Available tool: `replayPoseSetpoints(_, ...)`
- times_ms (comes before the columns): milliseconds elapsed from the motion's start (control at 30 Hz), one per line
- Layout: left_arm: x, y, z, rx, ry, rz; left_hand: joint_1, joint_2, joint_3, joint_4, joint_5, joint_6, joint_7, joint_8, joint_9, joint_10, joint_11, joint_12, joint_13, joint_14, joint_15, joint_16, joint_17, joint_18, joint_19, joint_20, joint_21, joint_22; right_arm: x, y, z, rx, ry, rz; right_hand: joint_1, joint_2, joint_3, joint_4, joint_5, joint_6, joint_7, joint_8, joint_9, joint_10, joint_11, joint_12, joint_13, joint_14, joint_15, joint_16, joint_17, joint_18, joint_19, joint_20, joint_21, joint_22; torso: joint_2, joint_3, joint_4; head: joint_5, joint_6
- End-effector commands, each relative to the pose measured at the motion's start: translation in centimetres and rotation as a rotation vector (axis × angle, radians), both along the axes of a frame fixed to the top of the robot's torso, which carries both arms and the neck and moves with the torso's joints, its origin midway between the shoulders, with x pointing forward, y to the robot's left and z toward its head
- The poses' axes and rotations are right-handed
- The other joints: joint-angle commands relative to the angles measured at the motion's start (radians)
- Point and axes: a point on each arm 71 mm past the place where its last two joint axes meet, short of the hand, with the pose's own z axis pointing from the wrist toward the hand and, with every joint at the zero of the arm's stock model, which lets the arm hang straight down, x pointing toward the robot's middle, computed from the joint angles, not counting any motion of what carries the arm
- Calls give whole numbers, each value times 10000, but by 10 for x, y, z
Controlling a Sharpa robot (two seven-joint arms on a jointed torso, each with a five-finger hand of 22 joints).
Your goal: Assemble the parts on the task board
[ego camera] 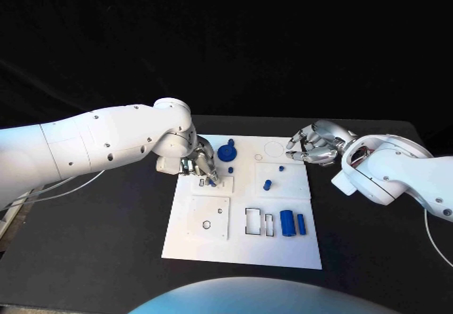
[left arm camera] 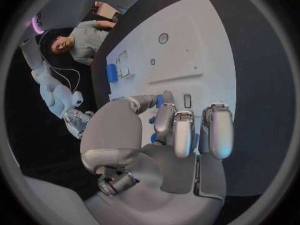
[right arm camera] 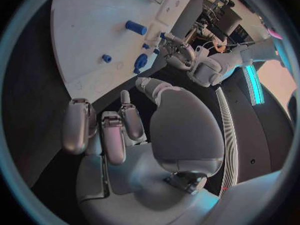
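White and flat on the black desk (ego camera: 104, 261), the task board (ego camera: 194, 245) lies beneath our two silver hands as the assembly goes on. Our left hand (ego camera: 200, 162) is bent down over the board's upper left corner, its fingers (left arm camera: 177, 130) curled close together around a small blue part (left arm camera: 154, 137) that peeks out between them; we judge it pinched there, just above a small rectangular slot (left arm camera: 187, 100) that sits directly ahead of the fingertips. Just beyond those fingers stands a round blue knob-like part (ego camera: 226, 153). Our right hand (ego camera: 314, 145) hovers off the board's upper right corner, fingers (right arm camera: 114, 135) curled loosely inward with nothing between them. Between the two hands a small blue peg (ego camera: 268, 184) rests on a raised square panel, and nearer our body two blue cylinders (ego camera: 292, 223) lie side by side next to open rectangular recesses. To seat the held part well, we think the left fingers should keep it square to the slot, lower it slowly and avoid nudging the knob beside them. The desk is matte and dark, the board smooth and possibly slippery under sideways pressure; the room behind is black in the head view.
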Motion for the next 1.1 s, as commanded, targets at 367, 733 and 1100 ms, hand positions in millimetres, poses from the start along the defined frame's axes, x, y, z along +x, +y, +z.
replayPoseSetpoints(367, 2, -1, -2, -10, -296, 310, -54, 85, 1890, -1964, 59, 202, -130, -54, -13, 109, 7, 92, 41, 1041, 70, 36, 2634, -65, 338, 45, 35, 2144, -1, 1, -1, -88, -2, 136, 34, -26, 93, -5, 62, -5, -35, 41, 14, -16, -60, 17, -2, 1025, -71, 40, 2627, 106, -53, -41, -40, -1, 3, 2, 2, 1, -40)
replayPoseSetpoints(733, 1, -2, -3, 44, -199, 187, -73, 93, 1889, -1967, 58, 208, -131, -55, -15, 114, 5, 96, 45, 1041, 70, 36, 2634, -64, 336, 44, 31, 2143, -1, 0, -1, -97, 4, 132, 34, -26, 93, -5, 62, -5, -35, 41, 14, -16, -60, 17, -2, 1025, -71, 40, 2627, 106, -53, -41, -40, -1, -4, 3, 3, 10, -78)
replayPoseSetpoints(1100, 0, -1, -5, 15, 15, 133, -113, 101, 1895, -2001, 104, 220, -137, -60, -18, 109, 0, 82, 25, 1041, 68, 36, 2634, -58, 322, 41, 3, 2134, -1, 0, 0, -76, -17, 141, 34, -26, 109, -10, 74, 3, -36, 55, 22, -35, -61, 1, -27, 1023, -73, 37, 2617, 111, -61, -42, -60, -14, 0, -6, 6, 49, -78)
